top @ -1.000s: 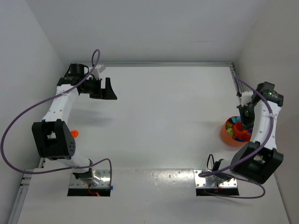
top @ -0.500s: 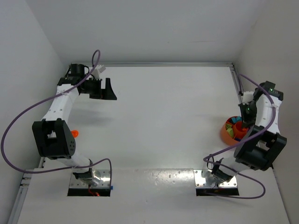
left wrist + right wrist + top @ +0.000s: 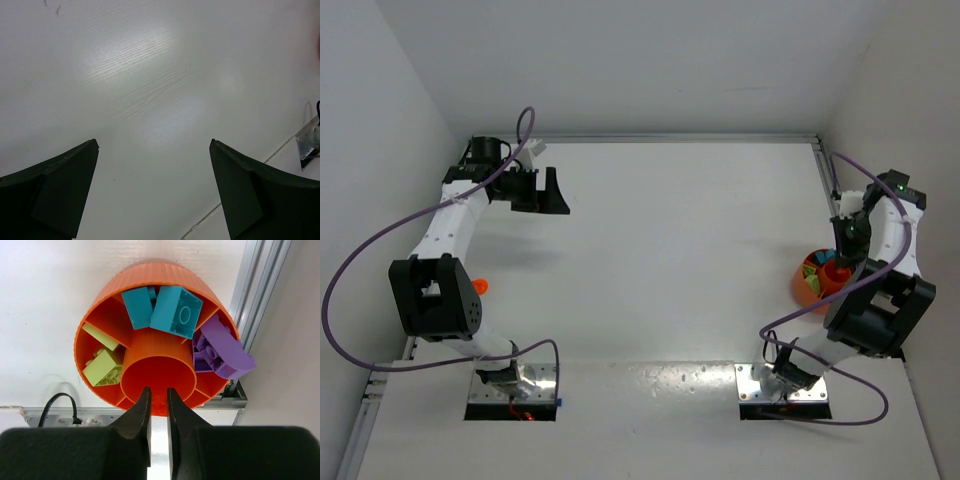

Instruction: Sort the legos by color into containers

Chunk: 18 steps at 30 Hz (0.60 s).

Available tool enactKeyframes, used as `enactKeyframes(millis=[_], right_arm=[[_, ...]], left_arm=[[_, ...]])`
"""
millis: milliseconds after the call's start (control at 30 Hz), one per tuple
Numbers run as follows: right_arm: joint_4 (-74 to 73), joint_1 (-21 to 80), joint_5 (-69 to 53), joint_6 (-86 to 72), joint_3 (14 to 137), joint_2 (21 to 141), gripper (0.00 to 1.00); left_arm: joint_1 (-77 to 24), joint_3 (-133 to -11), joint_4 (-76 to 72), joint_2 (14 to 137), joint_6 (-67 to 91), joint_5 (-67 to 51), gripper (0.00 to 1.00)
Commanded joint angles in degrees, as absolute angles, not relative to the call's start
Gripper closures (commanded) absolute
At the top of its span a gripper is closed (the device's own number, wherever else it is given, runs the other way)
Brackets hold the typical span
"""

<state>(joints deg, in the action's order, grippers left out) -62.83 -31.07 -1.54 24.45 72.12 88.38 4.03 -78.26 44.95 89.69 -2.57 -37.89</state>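
The orange container (image 3: 150, 270) stands at the table's right edge, also seen from above as the bowl (image 3: 805, 287). Its ring compartments hold cyan legos (image 3: 175, 312), purple legos (image 3: 222, 347) and lime green legos (image 3: 102, 367); the central cup (image 3: 157, 367) looks bare inside. My right gripper (image 3: 158, 391) hangs over the cup's near rim, shut on a small orange lego (image 3: 158, 406) whose studs show between the fingertips. My left gripper (image 3: 555, 190) is far off at the back left, open, with only bare table between its fingers (image 3: 60, 175).
An aluminium rail (image 3: 260, 285) and the right wall run close beside the bowl. A black cable (image 3: 55, 405) and a metal base plate lie just near of it. A small orange thing (image 3: 480, 285) shows beside the left arm's shoulder.
The right arm has shifted a little toward the right wall and its wrist has moved slightly toward the back over the bowl. The left arm has stayed still.
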Motion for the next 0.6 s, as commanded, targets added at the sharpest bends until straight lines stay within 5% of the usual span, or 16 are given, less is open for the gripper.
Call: enactKeyframes(millis=[0, 367, 567], right_arm=[[-61.8, -31.5, -2.4, 25.1, 74.6, 88.0, 0.90], [-62.3, -31.5, -2.4, 26.2, 74.6, 86.9, 0.68], [-64.1, -31.5, -3.5, 26.7, 76.2, 86.4, 0.68]], left_arm=[[3.5, -79.2, 44.1, 89.3, -3.3, -38.1, 0.00], [3.5, -78.7, 43.6, 88.8, -2.8, -38.6, 0.00], [3.5, -78.7, 43.6, 88.2, -2.8, -38.6, 0.00]])
